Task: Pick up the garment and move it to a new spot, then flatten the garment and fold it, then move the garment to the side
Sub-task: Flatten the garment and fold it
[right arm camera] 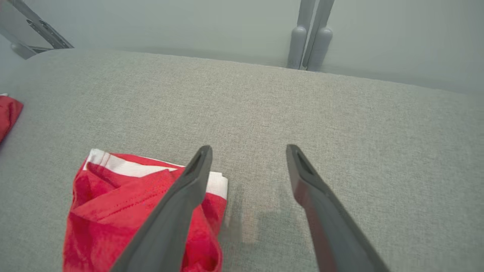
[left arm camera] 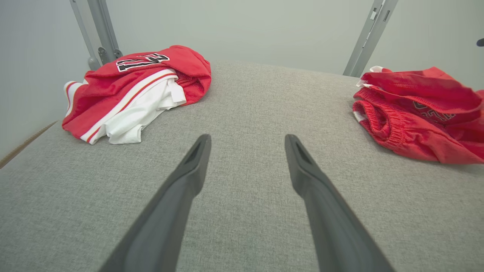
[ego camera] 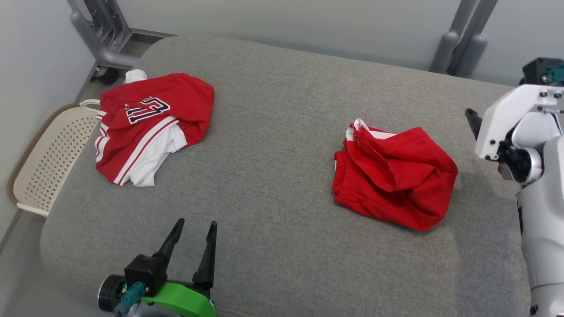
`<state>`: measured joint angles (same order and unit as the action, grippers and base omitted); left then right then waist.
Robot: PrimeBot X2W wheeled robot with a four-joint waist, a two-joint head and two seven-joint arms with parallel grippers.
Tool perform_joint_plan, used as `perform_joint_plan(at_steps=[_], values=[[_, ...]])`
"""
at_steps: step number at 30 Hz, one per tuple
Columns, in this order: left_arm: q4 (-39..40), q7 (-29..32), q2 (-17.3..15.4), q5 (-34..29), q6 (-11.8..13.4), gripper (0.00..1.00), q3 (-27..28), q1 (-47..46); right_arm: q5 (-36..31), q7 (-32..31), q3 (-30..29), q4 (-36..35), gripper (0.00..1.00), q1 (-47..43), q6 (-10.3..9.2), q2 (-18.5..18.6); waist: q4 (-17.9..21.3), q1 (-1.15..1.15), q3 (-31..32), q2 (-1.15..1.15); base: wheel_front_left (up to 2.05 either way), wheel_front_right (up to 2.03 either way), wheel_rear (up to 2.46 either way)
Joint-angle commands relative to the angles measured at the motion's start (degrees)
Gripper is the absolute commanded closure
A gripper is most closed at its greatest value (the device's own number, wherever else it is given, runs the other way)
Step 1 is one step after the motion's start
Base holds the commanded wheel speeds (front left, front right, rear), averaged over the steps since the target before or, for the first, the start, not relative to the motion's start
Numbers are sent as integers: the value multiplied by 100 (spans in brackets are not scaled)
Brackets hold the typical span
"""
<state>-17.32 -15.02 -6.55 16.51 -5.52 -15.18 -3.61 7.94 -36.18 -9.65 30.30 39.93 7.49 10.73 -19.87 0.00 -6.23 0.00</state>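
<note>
A crumpled red garment [ego camera: 396, 176] with a white-trimmed elastic waistband lies right of centre on the grey cushion [ego camera: 273, 185]; it also appears in the left wrist view [left arm camera: 416, 113]. My right gripper [right arm camera: 247, 151] hovers open just past the garment's [right arm camera: 124, 211] far right edge, nothing between its fingers. In the head view the white right arm [ego camera: 511, 132] hangs at the right edge beside the garment. My left gripper [ego camera: 196, 224] hovers open and holding nothing near the cushion's front, fingers [left arm camera: 189, 177] spread over bare fabric.
A red and white jersey [ego camera: 150, 123] with a black number sits bunched at the cushion's far left [left arm camera: 136, 87]. A cream perforated basket [ego camera: 48, 163] stands beside the left edge. Grey metal frame legs [ego camera: 105, 39] rise behind the cushion. Bare cushion lies between the two clothes.
</note>
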Motion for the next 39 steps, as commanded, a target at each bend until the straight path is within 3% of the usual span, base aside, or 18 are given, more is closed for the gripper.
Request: perform_joint_plan(at_steps=[1, 6, 12, 13, 14, 16, 21, 27, 39], values=[[7, -17, -23, -36, 12, 0, -6, 80, 122, -11, -157, 4, 0, -218, 0, -98, 40, 0, 10, 0, 0, 0, 0], [13, -17, -50, -7, 24, 0, 14, 91, 216, -55, -392, -169, 0, -645, 0, -133, 107, 0, -14, 0, 0, 0, 0], [30, -17, -53, -13, -2, 0, -45, -20, -49, 389, -268, -219, 0, -975, 0, 18, 101, 0, -123, 0, 0, 0, 0], [32, -17, -48, -18, -10, 0, -59, -48, -130, 519, -169, -204, 6, -1040, -1, 127, 83, 0, -152, 0, 0, 0, 0], [40, -17, -38, -23, -16, 0, -77, -69, -176, 653, -50, -176, 51, -1104, -1, 223, 65, 0, -180, 0, 0, 0, 0], [45, -17, -26, -31, -24, 0, -100, -78, -196, 1003, 344, -128, 100, -1223, 1, 388, 30, 0, -232, 0, 0, 0, 0], [32, -17, -23, -20, -24, 0, -83, -73, -91, 1742, 820, 73, 100, -1362, -4, 761, 6, 0, -314, 0, 0, 0, 0], [39, -17, -31, -32, -26, 0, -59, -79, 142, 2723, 1359, 418, 100, -1209, -4, 950, 20, 0, -362, 0, 0, 0, 0], [13, -17, -52, -49, -19, 0, -71, -52, 1165, 3314, 2694, 731, 100, -791, -4, 838, 48, 0, -302, 0, 0, 0, 0]])
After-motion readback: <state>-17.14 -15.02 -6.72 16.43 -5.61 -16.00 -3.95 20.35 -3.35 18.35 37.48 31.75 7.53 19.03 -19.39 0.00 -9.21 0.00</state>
